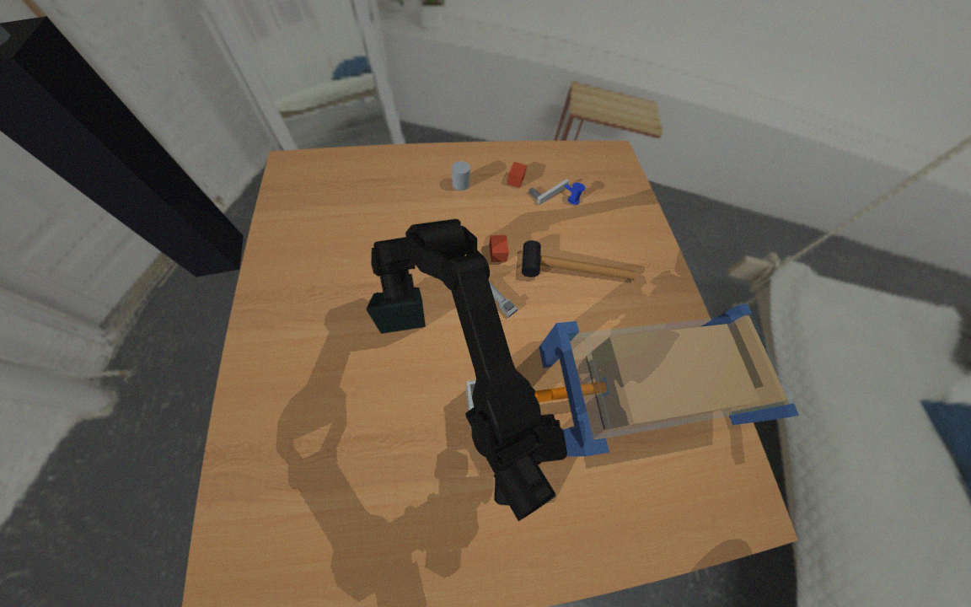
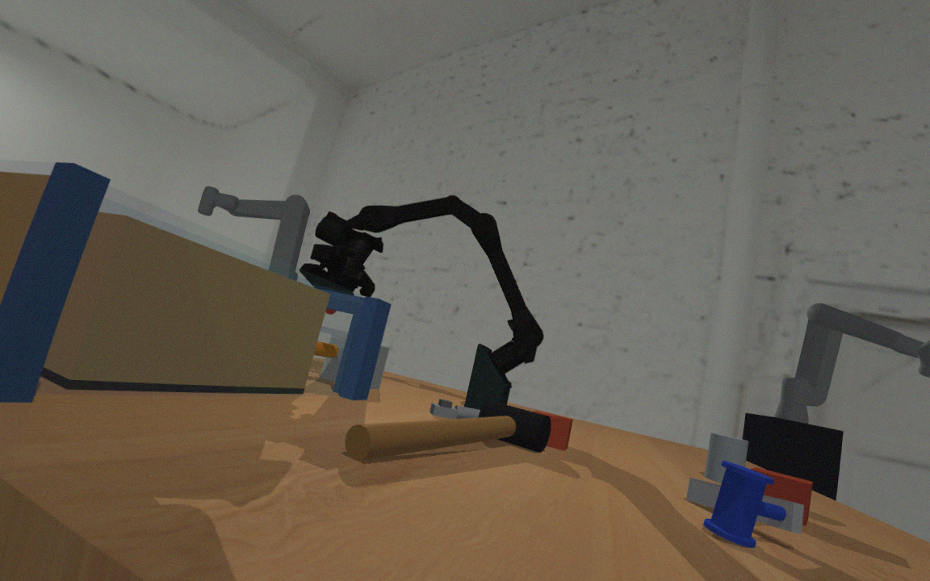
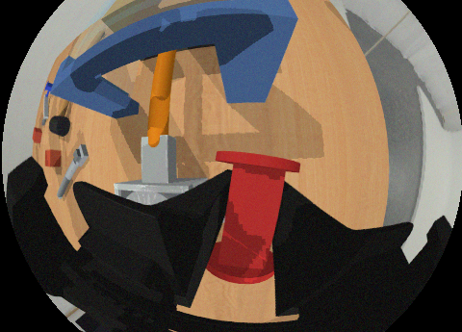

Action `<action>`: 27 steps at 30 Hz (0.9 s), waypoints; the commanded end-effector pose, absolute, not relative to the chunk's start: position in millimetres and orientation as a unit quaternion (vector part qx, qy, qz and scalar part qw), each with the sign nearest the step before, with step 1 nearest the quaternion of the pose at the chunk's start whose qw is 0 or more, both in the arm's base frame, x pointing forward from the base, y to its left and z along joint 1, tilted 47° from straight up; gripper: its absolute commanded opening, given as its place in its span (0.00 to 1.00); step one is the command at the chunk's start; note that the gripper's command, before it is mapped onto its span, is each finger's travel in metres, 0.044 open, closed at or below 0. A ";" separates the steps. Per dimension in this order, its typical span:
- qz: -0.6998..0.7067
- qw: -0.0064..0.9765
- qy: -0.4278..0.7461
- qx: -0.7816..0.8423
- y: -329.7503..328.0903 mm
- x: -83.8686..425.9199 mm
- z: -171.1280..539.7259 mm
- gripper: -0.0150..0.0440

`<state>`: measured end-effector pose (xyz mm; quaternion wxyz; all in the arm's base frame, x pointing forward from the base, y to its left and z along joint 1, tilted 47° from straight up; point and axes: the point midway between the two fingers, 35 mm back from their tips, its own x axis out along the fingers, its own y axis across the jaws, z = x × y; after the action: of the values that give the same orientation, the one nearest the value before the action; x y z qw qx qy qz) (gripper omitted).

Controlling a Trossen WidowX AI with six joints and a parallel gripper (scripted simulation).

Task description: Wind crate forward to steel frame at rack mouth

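My gripper (image 3: 252,180) is shut on the red knob (image 3: 255,197) (image 2: 330,311) of the winch handle; the arm hides it in the top view. The knob is upright beside the winch (image 3: 159,161) (image 1: 469,394). The fingers hide the handle's crank and key. An orange strap (image 1: 564,392) (image 2: 325,349) (image 3: 163,82) runs from the winch under the blue frame (image 1: 573,381) (image 2: 363,353) (image 3: 252,74) to the crate. The tan crate (image 1: 685,369) (image 2: 201,311) sits flat in the clear-panelled cubby, its front a small gap behind the frame.
A mallet (image 1: 530,259) (image 2: 429,436), a wrench (image 1: 504,303) (image 3: 72,173) and a red block (image 1: 499,248) (image 3: 53,158) lie near the arm's base. Farther back are a grey cylinder (image 1: 460,175), another red block (image 1: 517,174) and a grey crank (image 1: 553,190) with a blue knob (image 1: 576,193) (image 2: 739,502).
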<state>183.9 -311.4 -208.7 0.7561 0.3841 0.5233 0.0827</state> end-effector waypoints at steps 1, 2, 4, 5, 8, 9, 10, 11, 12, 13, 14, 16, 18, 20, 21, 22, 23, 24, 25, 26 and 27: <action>0.096 0.761 0.513 0.385 -303.1 204.3 -202.4 0.25; 0.096 0.761 0.513 0.385 -302.5 205.8 -201.7 0.25; 0.096 0.761 0.513 0.385 -301.5 208.4 -200.6 0.25; 0.096 0.761 0.513 0.385 -301.0 209.3 -200.1 0.25; 0.096 0.761 0.513 0.385 -299.2 213.2 -198.2 0.25; 0.096 0.761 0.513 0.385 -298.7 214.2 -197.7 0.25; 0.096 0.761 0.513 0.385 -298.0 215.6 -196.9 0.25; 0.096 0.761 0.513 0.385 -297.5 216.5 -196.4 0.25; 0.096 0.761 0.513 0.385 -296.8 217.9 -195.6 0.25; 0.096 0.761 0.513 0.385 -296.2 218.8 -195.0 0.25; 0.096 0.761 0.513 0.385 -295.4 220.2 -194.2 0.25; 0.096 0.761 0.513 0.385 -294.1 222.4 -192.8 0.25; 0.096 0.761 0.513 0.386 -292.7 224.6 -191.4 0.25; 0.097 0.761 0.512 0.386 -291.3 226.6 -189.9 0.25; 0.097 0.761 0.512 0.386 -290.7 227.4 -189.3 0.25; 0.097 0.761 0.512 0.386 -289.8 228.7 -188.4 0.25; 0.097 0.761 0.512 0.386 -289.2 229.4 -187.8 0.25; 0.097 0.761 0.512 0.386 -288.2 230.6 -186.8 0.25; 0.097 0.761 0.512 0.386 -287.7 231.4 -186.2 0.25; 0.097 0.761 0.512 0.386 -286.7 232.5 -185.3 0.25; 0.097 0.761 0.512 0.386 -286.1 233.2 -184.6 0.25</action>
<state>224.8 -295.4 -191.0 0.7629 0.3770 0.5177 0.0879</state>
